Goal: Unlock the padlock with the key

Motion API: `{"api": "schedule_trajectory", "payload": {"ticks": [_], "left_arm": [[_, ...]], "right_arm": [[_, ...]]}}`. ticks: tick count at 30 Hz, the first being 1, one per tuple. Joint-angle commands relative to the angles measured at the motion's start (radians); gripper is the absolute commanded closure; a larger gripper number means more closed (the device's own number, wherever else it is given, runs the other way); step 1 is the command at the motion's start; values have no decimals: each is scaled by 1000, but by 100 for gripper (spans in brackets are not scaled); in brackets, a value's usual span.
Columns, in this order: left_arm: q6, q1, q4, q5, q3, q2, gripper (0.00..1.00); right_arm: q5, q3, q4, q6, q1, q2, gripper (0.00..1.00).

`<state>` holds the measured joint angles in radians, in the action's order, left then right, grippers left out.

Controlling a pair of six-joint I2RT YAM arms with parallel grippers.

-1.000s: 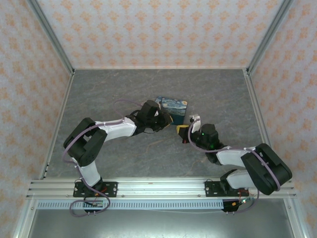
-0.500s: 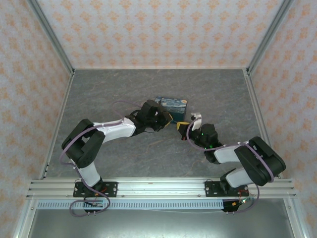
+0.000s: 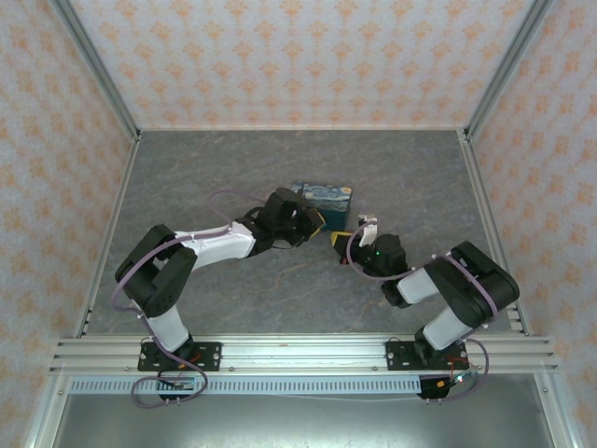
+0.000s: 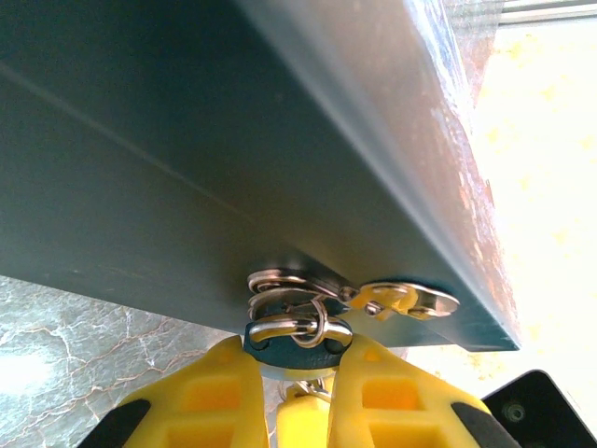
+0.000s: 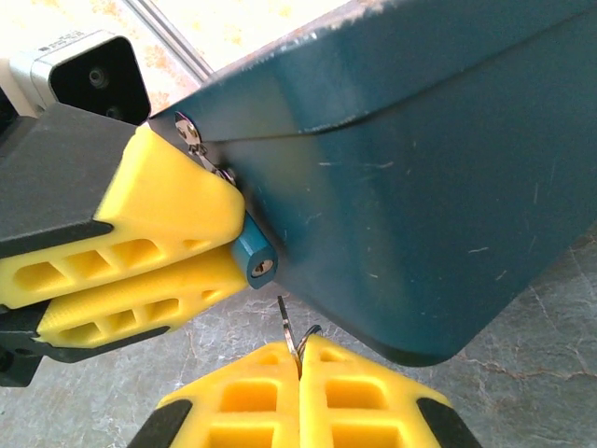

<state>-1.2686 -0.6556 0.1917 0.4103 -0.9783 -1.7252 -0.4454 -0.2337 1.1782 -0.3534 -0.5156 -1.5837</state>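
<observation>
The tiny blue padlock point(image 5: 250, 252) hangs from the metal hasp point(image 4: 401, 301) on the dark-blue painted box point(image 3: 325, 197). My left gripper point(image 4: 297, 362) is shut on the padlock's body point(image 4: 284, 349), its yellow fingers point(image 5: 159, 238) on either side. The keyhole end point(image 5: 264, 268) faces the right wrist camera. My right gripper point(image 5: 300, 362) is shut on the thin key point(image 5: 285, 325), which sticks up edge-on. The key's tip sits just below the keyhole, a small gap apart. In the top view both grippers point(image 3: 319, 222) point(image 3: 340, 243) meet at the box's near right corner.
The box stands mid-table on the grey marbled floor point(image 3: 233, 168). Patterned walls with metal posts enclose the space on three sides. Both arms crowd the box's front, and a rail point(image 3: 298, 355) runs along the near edge.
My right arm has folded inward and carried the key left, closer to the padlock. The left gripper and box have held still.
</observation>
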Motion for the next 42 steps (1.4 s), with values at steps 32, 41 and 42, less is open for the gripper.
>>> {"api": "schedule_trajectory", "payload": {"ticks": [32, 41, 42], "left_arm": [[-50, -12, 51, 6, -2, 42, 87], [-94, -18, 70, 36, -13, 59, 87], [-95, -18, 67, 36, -14, 62, 87]], "right_arm": [[-32, -49, 201, -52, 2, -88, 100], [-39, -53, 223, -19, 3, -110, 100], [-39, -55, 223, -14, 3, -106, 100]]}}
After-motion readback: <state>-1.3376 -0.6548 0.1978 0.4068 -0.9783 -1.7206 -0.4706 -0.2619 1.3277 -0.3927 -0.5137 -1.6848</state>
